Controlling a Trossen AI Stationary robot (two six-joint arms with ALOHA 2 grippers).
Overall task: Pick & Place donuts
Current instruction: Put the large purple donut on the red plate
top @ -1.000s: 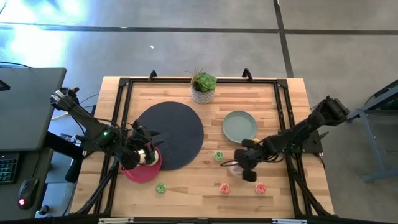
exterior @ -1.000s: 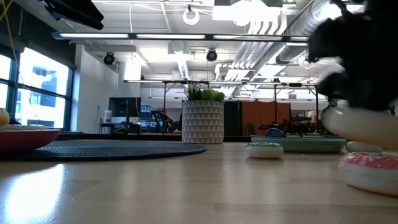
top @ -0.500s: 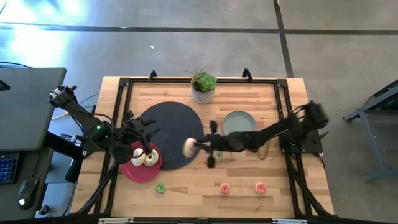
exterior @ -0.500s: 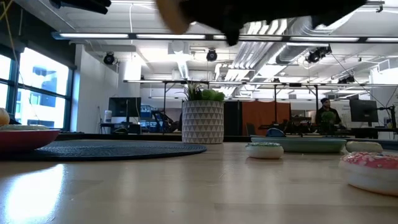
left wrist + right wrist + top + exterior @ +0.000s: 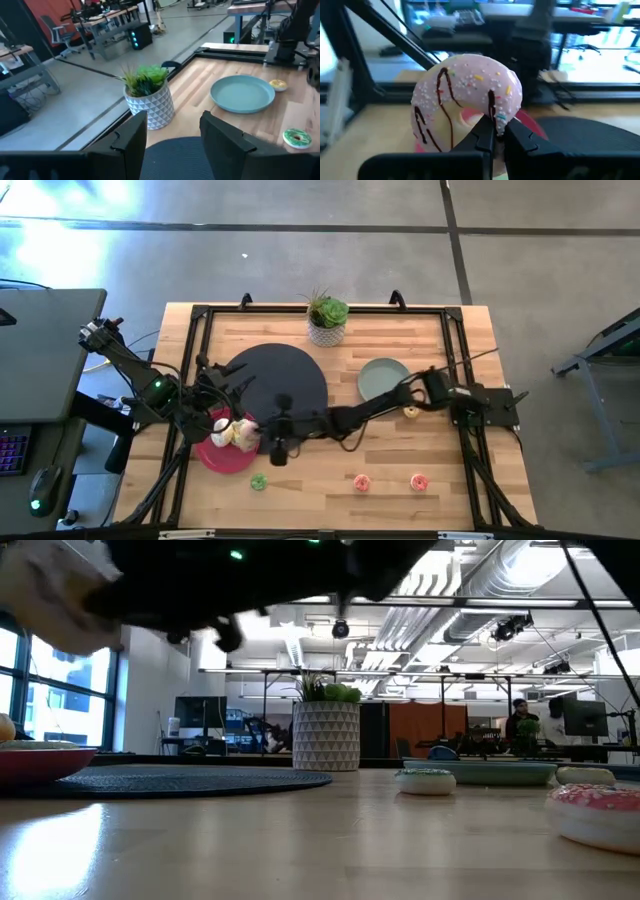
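Observation:
My right gripper (image 5: 262,432) reaches across the table from the right. It is shut on a pink-iced donut (image 5: 465,95) with chocolate lines and sprinkles, which hangs over the pink plate (image 5: 215,458). Pale donuts (image 5: 222,432) lie on that plate. My left gripper (image 5: 172,135) is open and raised over the dark round mat's (image 5: 285,385) left part (image 5: 222,385), touching nothing. Mini donuts rest flat on the wood: a green one (image 5: 258,481), two pink-red ones (image 5: 361,481) (image 5: 419,480) and a yellow one (image 5: 409,412). Another green one (image 5: 296,137) lies beside the mat. My right gripper pinches the pink-iced donut between its two fingers (image 5: 485,135), on the stretch of the ring nearest the wrist (image 5: 492,112). The fingers come in about level from the table's right. The donut is lifted clear, on edge, with its iced face toward the wrist camera.
A potted plant (image 5: 327,320) stands at the far edge, and a grey-green plate (image 5: 385,381) lies right of the mat. A black frame (image 5: 200,315) runs around the tabletop. My right arm (image 5: 380,408) stretches low across the middle of the table.
My right gripper has lifted the pink-iced donut from the table's right near part and swept it leftward over the mat to above the pink plate. My left gripper has let go of a donut on the plate and drawn back up toward the far edge.

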